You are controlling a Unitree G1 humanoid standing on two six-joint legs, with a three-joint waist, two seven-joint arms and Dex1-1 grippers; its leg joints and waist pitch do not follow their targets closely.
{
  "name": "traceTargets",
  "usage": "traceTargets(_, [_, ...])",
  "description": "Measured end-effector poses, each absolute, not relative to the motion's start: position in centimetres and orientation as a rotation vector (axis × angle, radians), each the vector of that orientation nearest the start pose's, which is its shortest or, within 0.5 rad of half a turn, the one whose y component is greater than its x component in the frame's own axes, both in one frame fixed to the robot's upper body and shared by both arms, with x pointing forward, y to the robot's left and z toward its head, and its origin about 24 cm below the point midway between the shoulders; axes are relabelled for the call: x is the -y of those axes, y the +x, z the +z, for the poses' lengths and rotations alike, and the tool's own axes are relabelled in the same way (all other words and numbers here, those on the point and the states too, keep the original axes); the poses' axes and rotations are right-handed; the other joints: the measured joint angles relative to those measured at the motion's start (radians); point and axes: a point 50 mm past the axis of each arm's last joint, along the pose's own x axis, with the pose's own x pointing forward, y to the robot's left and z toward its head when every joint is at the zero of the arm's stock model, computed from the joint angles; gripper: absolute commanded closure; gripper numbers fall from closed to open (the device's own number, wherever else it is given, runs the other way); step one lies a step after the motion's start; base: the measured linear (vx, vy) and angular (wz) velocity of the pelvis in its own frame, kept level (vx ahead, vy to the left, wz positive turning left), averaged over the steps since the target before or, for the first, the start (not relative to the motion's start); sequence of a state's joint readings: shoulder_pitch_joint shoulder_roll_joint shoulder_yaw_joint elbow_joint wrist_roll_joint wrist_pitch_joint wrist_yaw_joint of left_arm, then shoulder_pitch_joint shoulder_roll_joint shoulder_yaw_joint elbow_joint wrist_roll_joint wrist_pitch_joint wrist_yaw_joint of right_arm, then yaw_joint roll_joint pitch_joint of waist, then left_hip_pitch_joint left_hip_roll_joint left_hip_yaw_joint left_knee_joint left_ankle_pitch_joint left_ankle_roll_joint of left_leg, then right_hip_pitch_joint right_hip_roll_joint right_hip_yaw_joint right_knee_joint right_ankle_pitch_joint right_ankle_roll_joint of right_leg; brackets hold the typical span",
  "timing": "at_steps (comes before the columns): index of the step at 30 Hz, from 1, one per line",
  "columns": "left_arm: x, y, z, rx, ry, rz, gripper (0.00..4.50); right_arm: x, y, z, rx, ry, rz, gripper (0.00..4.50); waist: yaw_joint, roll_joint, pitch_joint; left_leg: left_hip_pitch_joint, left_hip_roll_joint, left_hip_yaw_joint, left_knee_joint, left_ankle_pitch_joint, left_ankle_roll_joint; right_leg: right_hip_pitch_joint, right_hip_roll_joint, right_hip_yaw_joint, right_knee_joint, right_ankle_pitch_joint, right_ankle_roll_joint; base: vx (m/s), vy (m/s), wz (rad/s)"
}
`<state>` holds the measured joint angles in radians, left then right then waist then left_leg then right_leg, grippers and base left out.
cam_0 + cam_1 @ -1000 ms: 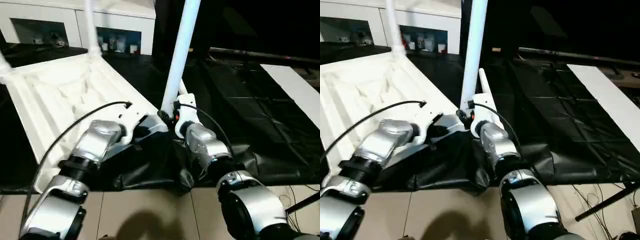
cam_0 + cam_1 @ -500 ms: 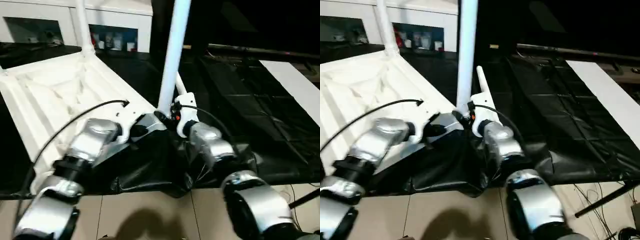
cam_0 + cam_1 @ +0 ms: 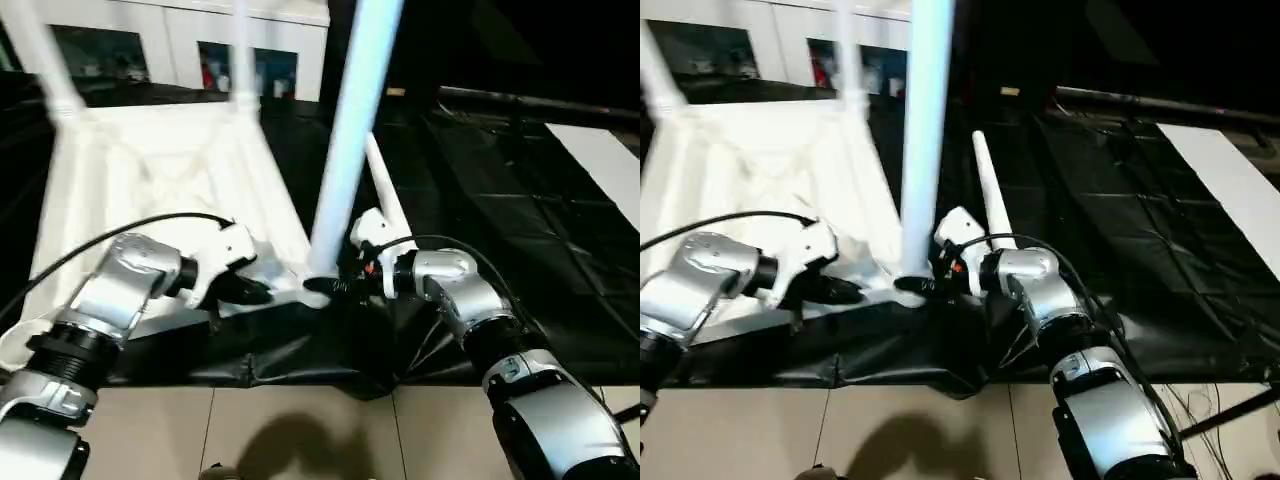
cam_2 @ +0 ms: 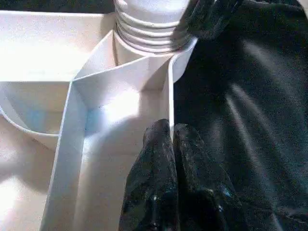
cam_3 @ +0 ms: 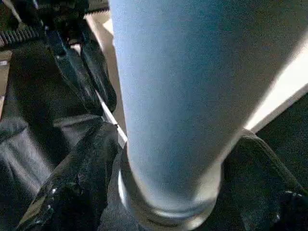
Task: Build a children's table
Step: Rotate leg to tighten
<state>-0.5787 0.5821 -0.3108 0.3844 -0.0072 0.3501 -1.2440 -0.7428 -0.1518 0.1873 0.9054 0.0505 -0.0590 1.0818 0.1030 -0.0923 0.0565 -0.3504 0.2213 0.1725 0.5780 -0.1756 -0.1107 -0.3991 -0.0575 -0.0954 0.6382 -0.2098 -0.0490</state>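
Right tool (image 5: 163,211) level, astride leg (image 3: 345,160)

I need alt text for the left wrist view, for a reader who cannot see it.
The left pincer, black fingers shut, pinches the thin side wall of the upturned white tabletop. Just beyond, a white leg with a ridged base sits in the corner socket, above a black sheet.

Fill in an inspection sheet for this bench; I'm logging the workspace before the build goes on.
Surface: black sheet, wrinkled at the near edge.
Job's things: tabletop upside down; three legs upright in corner sockets, near leg; loose leg lying beside it.
Clutter: flat white board at right.
Grippers: left pincer shut on the tabletop's rim; right pincer around the near leg's base.
Cables: black cable over the left arm.
Surroundings: white cabinets behind.
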Motion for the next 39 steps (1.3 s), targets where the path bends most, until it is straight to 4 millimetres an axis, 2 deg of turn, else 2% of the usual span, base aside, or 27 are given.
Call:
traceTargets(7, [-18.1,31.3,8.0,-0.62,0.477,-1.225,4.5,8.1,33.8,5.4,-0.268,-0.201,1.285,1.12,-0.001,0.0,0.0,0.0,0.0,-0.001,-0.001,0.0,0.0,0.0,0.0,0.0,0.002,0.0,0.0,0.0,0.0,0.0])
traceTargets(9, [-18.1,31.2,8.0,-0.621,0.476,-1.228,4.5,8.1,33.8,5.4,-0.268,-0.201,1.288,1.47,-0.001,0.0,0.0,0.0,0.0,-0.001,0.0,0.0,0.0,0.0,0.0,0.0,0.002,0.0,0.0,0.0,0.0,0.0])
traceTargets(13, [-18.1,31.2,8.0,-0.621,0.476,-1.232,4.5,8.2,33.8,5.4,-0.268,-0.203,1.287,1.7,-0.001,0.0,0.0,0.0,0.0,-0.001,0.0,0.0,0.0,0.0,0.0,0.0,0.001,0.0,0.001,0.0,0.0,0.0])
traceTargets(22, [-18.1,31.4,7.8,-0.621,0.457,-1.216,4.5,8.1,33.9,5.2,-0.272,-0.176,1.254,1.86,-0.001,-0.001,-0.001,0.0,0.0,-0.001,0.0,0.0,0.0,0.0,0.0,0.0,0.002,0.0,0.001,0.0,0.0,0.0])
traceTargets(24, [-17.5,32.0,7.5,-0.608,0.432,-1.157,4.5,8.0,34.1,4.8,-0.275,-0.138,1.164,1.87,-0.002,-0.001,-0.001,0.002,0.0,-0.001,0.0,0.0,0.0,0.002,0.0,0.0,0.003,0.0,0.001,0.0,0.0,0.0])
traceTargets(26, [-16.2,33.2,7.1,-0.585,0.4,-1.049,4.5,8.0,34.8,4.1,-0.279,-0.077,0.974,1.87,-0.002,-0.001,-0.001,0.003,0.001,0.0,0.001,0.001,-0.001,0.004,0.0,0.001,0.005,0.0,0.001,0.0,0.0,0.0])
traceTargets(30, [-14.8,34.1,6.5,-0.584,0.349,-0.951,4.5,7.5,35.5,3.8,-0.285,-0.034,0.773,1.87,-0.01,0.0,-0.001,0.003,0.001,-0.001,0.001,0.001,-0.002,0.005,0.0,0.001,0.004,-0.001,0.006,0.0,0.0,0.0])
traceTargets(33, [-13.2,35.0,6.2,-0.574,0.313,-0.861,4.5,6.2,36.2,3.8,-0.309,0.029,0.531,1.88,-0.013,0.002,-0.002,0.003,0.001,-0.001,0.001,0.001,-0.002,0.004,0.0,0.001,0.005,0.001,0.007,0.0,0.0,0.0])
traceTargets(39, [-11.9,35.5,5.9,-0.554,0.288,-0.813,4.5,5.2,36.7,4.1,-0.331,0.061,0.342,1.88,-0.012,0.003,-0.003,0.001,0.001,-0.001,0.001,0.001,-0.002,0.004,0.0,0.001,0.004,0.001,0.008,0.0,0.0,0.0])
